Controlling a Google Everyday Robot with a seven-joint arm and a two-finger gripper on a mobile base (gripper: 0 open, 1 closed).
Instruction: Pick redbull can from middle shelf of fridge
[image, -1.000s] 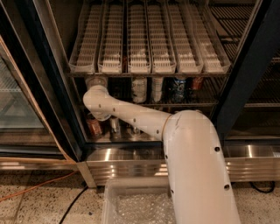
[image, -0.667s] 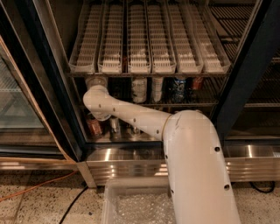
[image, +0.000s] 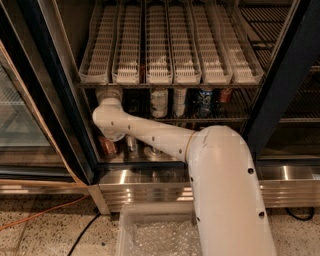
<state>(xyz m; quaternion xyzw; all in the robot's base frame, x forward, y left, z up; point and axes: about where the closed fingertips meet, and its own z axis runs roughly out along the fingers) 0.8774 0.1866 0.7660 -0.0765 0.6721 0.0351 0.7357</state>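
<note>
The fridge (image: 280, 95) stands open, with black door frames and a ribbed steel base. My white arm reaches in from the lower right to the left end of the middle shelf (image: 220, 120), a dark wire rack. My gripper (image: 109, 93) is tucked under the white slotted rack, mostly hidden behind the wrist. A dark slim can, likely the redbull can (image: 134, 104), shows dimly just right of the wrist. I cannot tell whether the gripper touches it.
On the middle shelf stand two white-labelled cans (image: 159, 102), a blue can (image: 204, 102) and a reddish can (image: 226, 95). The white slotted rack (image: 172, 45) hangs above. Small cans (image: 106, 146) sit on the bottom level. A clear bin (image: 150, 235) is at the floor.
</note>
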